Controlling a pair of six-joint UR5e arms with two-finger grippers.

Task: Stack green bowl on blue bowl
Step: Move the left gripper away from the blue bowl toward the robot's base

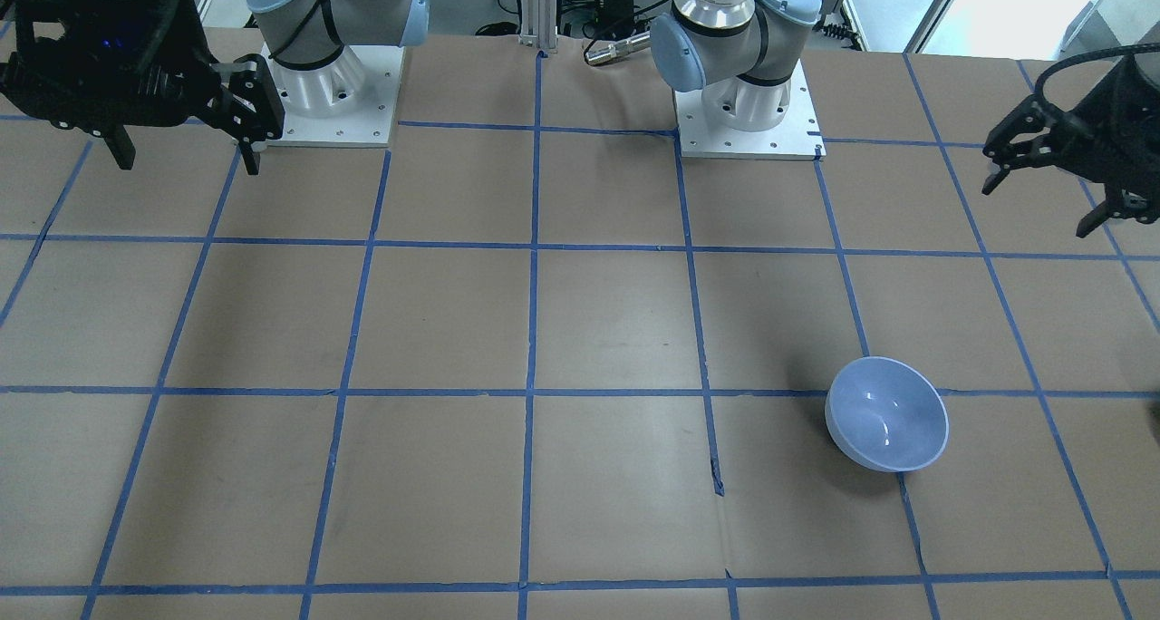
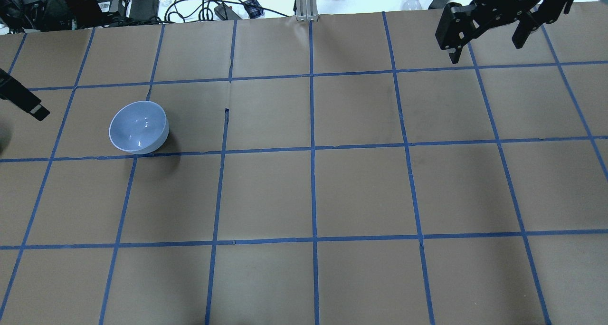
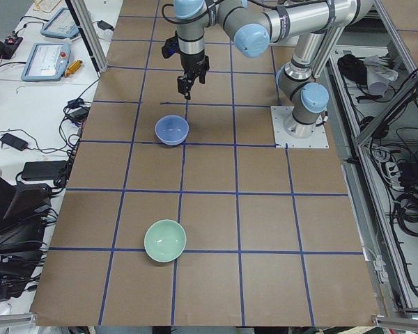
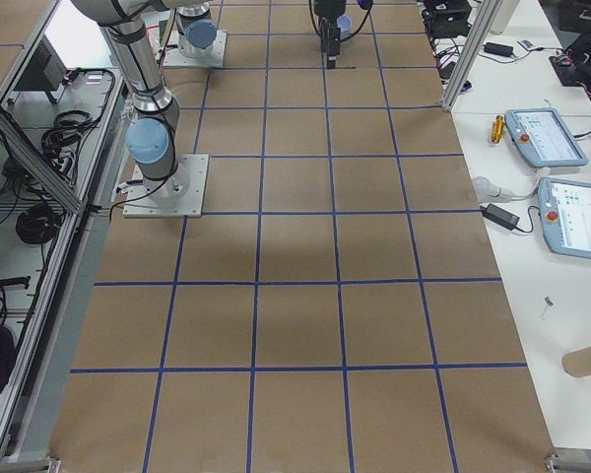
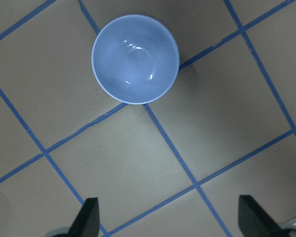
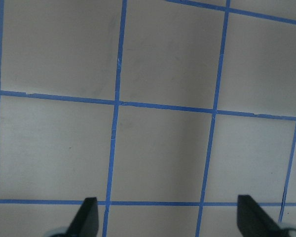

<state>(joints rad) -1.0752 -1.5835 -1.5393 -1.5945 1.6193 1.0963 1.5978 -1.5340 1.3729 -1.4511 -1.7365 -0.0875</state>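
The left pincer [image 5: 170, 217] and right pincer [image 6: 167, 217] are open, empty. The green bowl [image 3: 165, 241] is shiny and far from the blue bowl [image 5: 135, 58]; it may slip and fall.

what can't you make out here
Green bowl: only the exterior left view shows it; outside the other frames.
Left end effector: overhead view, cut off by the left edge.
Blue bowl: exterior right view, mostly hidden behind the left end effector.
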